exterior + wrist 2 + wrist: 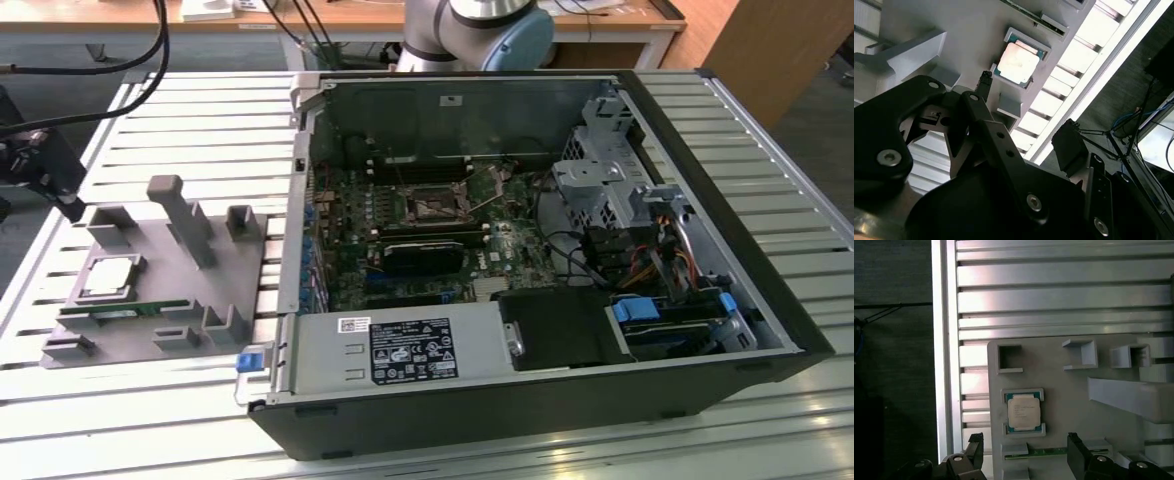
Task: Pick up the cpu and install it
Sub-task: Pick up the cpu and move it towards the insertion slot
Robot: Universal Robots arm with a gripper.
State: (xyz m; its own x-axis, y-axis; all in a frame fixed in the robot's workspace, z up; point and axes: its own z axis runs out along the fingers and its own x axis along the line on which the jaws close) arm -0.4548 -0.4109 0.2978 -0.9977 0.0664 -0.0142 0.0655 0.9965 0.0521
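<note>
1. Your gripper [1024, 440] hangs over a grey fixture [1064, 405]. Its jaws are spread wide and hold nothing.
2. In the first wrist view, its two black fingers [975, 447] stand well apart, with bare fixture showing in the gap.
3. The cpu [1023, 411] lies flat in a framed pocket of the fixture, silver top up. It sits just beyond the fingertips, centred on the gap between the jaws, and nothing touches it.
4. In the second wrist view, the cpu [1016, 62] lies just past one slim fingertip [985, 80], close to it but apart.
5. A green memory stick [1046, 452] rests in a slot of the fixture. It runs across the gap between the jaws, beneath them and nearer to them than the cpu.
6. In the exterior view, the fixture [167, 285] sits on a slatted table [160, 420] at the exterior view's left. The gripper [60, 200] is above the fixture's outer edge and the cpu [110, 277] is near it.
7. An open computer case [534, 400] lies well away from the jaws, towards the exterior view's right. Its square socket [434, 207] shows a dark centre.
</note>
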